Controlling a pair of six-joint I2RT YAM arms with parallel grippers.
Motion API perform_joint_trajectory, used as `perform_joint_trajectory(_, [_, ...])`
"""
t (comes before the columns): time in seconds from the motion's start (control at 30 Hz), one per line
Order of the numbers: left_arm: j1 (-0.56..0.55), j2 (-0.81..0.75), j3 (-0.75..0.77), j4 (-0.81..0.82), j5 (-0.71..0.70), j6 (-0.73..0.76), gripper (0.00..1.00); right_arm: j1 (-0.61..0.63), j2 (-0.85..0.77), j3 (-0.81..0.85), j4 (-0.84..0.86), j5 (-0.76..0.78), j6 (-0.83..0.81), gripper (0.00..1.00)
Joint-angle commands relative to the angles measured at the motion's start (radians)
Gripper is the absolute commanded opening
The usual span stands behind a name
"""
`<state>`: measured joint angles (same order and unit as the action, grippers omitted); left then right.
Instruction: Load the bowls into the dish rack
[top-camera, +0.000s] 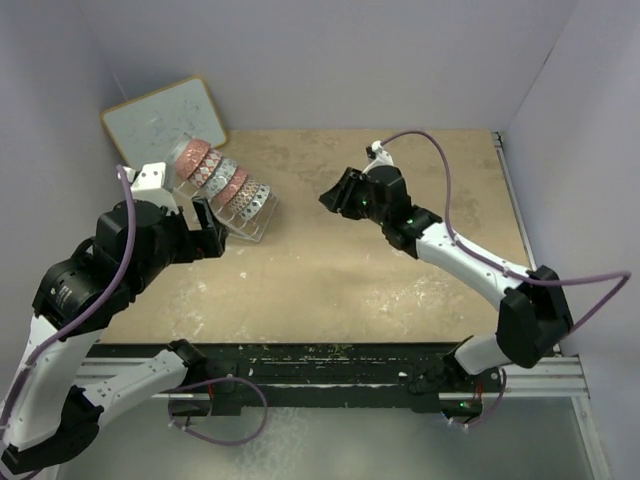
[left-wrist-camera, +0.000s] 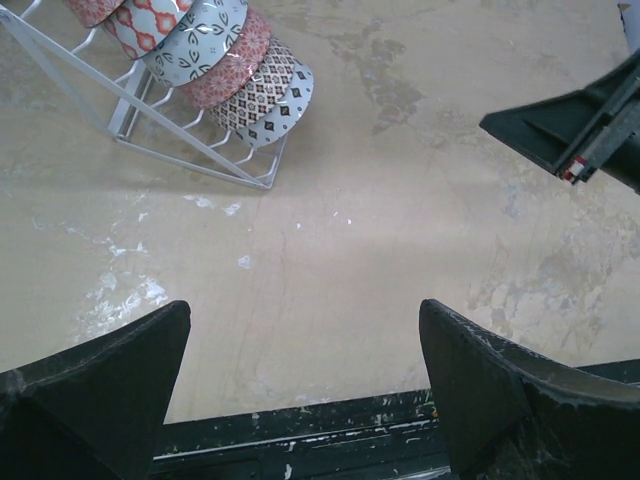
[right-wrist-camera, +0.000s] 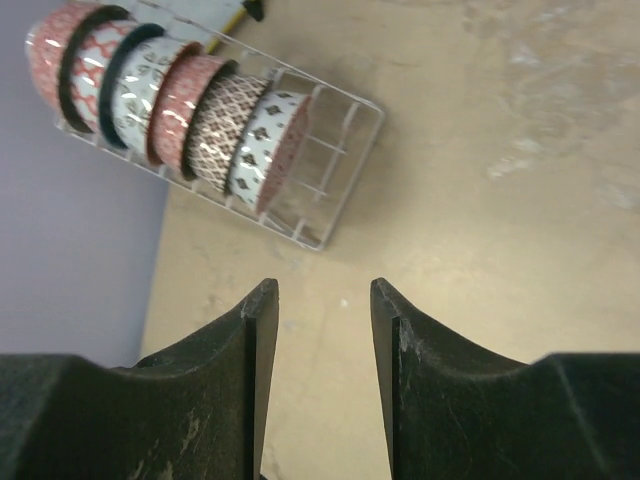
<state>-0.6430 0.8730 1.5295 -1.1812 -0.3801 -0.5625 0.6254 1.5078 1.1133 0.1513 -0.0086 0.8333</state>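
From where I sit, the loading looks finished. All six bowls (right-wrist-camera: 185, 105) stand on edge in a tight row inside the dish rack (right-wrist-camera: 335, 180), which sits at the far left of the counter (top-camera: 380, 290), just in front of the whiteboard (top-camera: 165, 120) leaning in the corner. In the right wrist view I count them one by one: red-pink ones at the far end, grey and black-and-white ones mixed in, and a pale diamond-patterned one nearest the open end. A few wire slots beyond that last bowl are unfilled.

I see no bowl lying loose on the counter in any view, so I judge nothing remains to be picked up.

My left hand (top-camera: 210, 228) hangs just beside the near end of the rack, not touching it as far as I can tell. Its fingers are spread wide with nothing between them. My right hand (top-camera: 335, 195) hovers over the middle of the counter, well apart from the rack, with its fingers parted by a narrow gap and likewise holding nothing.

What is left, in my view, is only to confirm that the bowls sit securely in their slots and to bring both arms home.
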Motion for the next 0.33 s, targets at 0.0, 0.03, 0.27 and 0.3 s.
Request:
perform_joint_trajectory(0.0, [-0.004, 0.000, -0.044, 0.100, -0.031, -0.038, 0.99, -0.007, -0.116, -0.041, -0.128, 0.120, -0.145, 0.45])
perform_joint_trajectory(0.03, [-0.004, 0.002, -0.058, 0.113, -0.033, -0.041, 0.99, -0.008, -0.130, -0.052, -0.145, 0.132, -0.153, 0.45])
perform_joint_trajectory(0.27, [-0.004, 0.076, -0.098, 0.117, -0.037, -0.053, 0.99, -0.019, -0.210, -0.149, -0.199, 0.156, -0.188, 0.45])
perform_joint_trajectory(0.3, [-0.004, 0.085, -0.098, 0.116, -0.038, -0.053, 0.99, -0.018, -0.216, -0.154, -0.205, 0.163, -0.195, 0.45])
